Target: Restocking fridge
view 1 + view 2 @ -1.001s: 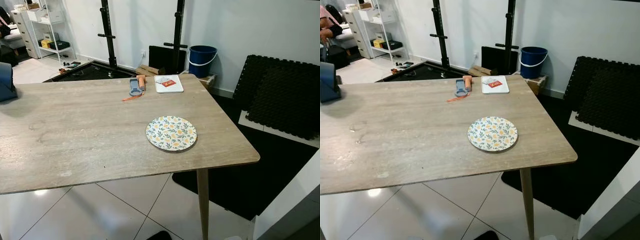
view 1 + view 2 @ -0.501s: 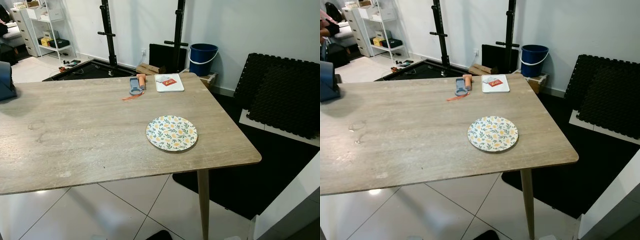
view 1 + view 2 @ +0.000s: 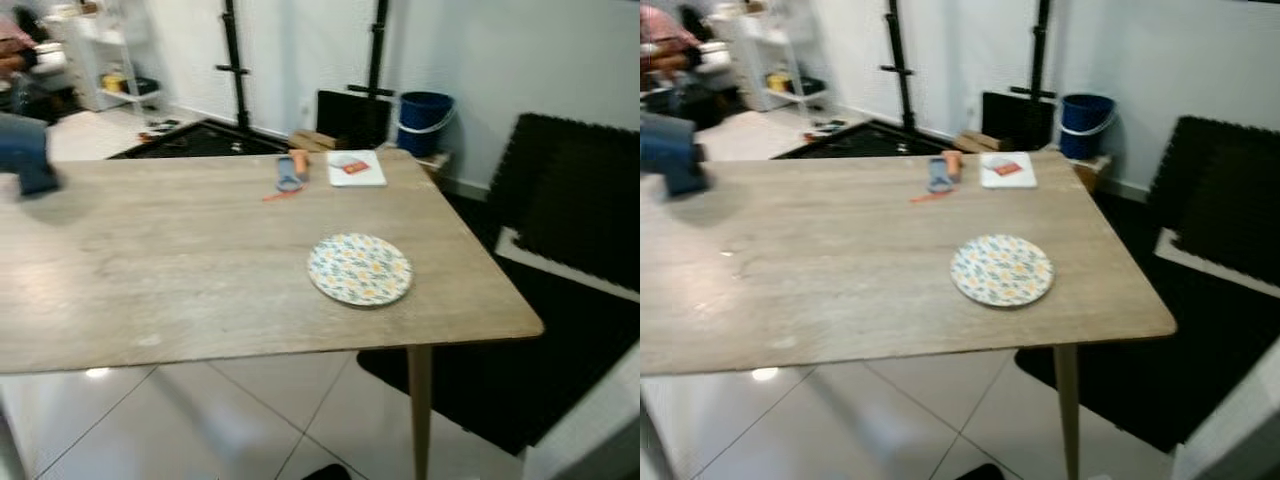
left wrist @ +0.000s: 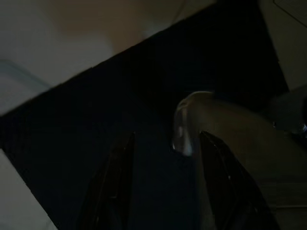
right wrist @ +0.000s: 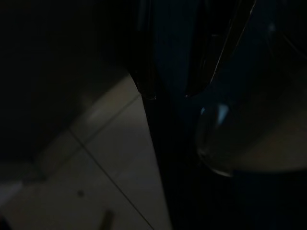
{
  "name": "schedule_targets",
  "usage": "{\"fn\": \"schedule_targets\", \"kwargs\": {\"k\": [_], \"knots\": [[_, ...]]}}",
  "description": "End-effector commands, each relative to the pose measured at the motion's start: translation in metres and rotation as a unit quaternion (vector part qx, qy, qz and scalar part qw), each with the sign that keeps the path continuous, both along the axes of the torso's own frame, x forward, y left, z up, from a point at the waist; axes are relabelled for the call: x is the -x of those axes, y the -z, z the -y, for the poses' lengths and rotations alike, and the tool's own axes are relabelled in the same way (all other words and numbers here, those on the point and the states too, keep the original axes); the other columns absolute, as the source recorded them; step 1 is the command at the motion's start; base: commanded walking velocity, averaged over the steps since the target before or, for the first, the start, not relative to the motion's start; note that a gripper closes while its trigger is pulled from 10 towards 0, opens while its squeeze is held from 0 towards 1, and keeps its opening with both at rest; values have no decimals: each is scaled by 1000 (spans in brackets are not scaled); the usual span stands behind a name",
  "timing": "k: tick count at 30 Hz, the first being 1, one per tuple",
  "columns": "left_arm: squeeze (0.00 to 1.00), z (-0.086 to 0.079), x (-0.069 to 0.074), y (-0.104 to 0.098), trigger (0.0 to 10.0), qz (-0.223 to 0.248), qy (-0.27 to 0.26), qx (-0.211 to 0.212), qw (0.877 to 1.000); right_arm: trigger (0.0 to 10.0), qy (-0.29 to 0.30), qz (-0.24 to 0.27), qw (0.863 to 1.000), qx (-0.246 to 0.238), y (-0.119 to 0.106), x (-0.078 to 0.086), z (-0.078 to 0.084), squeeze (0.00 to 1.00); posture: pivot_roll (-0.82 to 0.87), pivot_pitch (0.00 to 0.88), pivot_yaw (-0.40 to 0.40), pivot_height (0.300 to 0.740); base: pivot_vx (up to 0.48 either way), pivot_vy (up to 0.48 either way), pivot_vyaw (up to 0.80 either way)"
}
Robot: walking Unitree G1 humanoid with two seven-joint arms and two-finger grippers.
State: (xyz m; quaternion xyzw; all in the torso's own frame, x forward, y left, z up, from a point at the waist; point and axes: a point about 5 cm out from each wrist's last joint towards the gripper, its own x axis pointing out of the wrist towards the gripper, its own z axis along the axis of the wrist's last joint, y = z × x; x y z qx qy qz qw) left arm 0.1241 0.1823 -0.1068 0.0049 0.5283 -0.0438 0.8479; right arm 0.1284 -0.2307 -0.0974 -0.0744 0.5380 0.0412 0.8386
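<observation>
A wooden table (image 3: 150, 250) stands before me on a white tile floor. On it lies a round plate (image 3: 360, 269) with a yellow and green leaf pattern, near the right end. At the table's far edge lie a grey and orange tool (image 3: 291, 172) and a white flat pack (image 3: 356, 168) with a red label. Both arms hang in the shade. In the dark left wrist view my left gripper (image 4: 165, 136) has its fingers apart with nothing between them. My right gripper (image 5: 170, 95) hangs over a dark mat, fingers also apart and empty.
A blue object (image 3: 25, 165) sits at the table's left end. Behind the table stand a black rack (image 3: 235, 70), a blue bucket (image 3: 424, 120) and white shelves (image 3: 100, 50). Black foam mats (image 3: 575, 190) lean at the right. A person (image 3: 665, 35) sits far left.
The whole picture has shifted to the right and gone blurry, so the camera has turned left. Nothing on the table has moved.
</observation>
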Motion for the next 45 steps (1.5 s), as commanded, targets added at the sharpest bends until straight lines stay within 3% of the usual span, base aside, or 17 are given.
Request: {"fn": "schedule_targets", "kwargs": {"k": [1,36,42,45], "knots": [[0,-1,7,2,10000,-14,1,-3,1000,10000,3,-3,1000,1,1,4,-1,0,-39,22,-3,740,0,0,0],[0,-4,8,2,10000,-18,3,-12,1000,10000,4,-6,1000,14,1,4,1,0,-37,17,1,740,0,0,0],[0,-4,8,2,10000,-17,-2,-10,1000,10000,105,51,993,8,-8,-9,19,0,-33,19,1,740,0,0,0],[0,-5,9,3,10000,-18,-3,-9,1000,10000,189,125,974,-20,-24,-31,37,0,-38,22,6,740,0,0,0]]}}
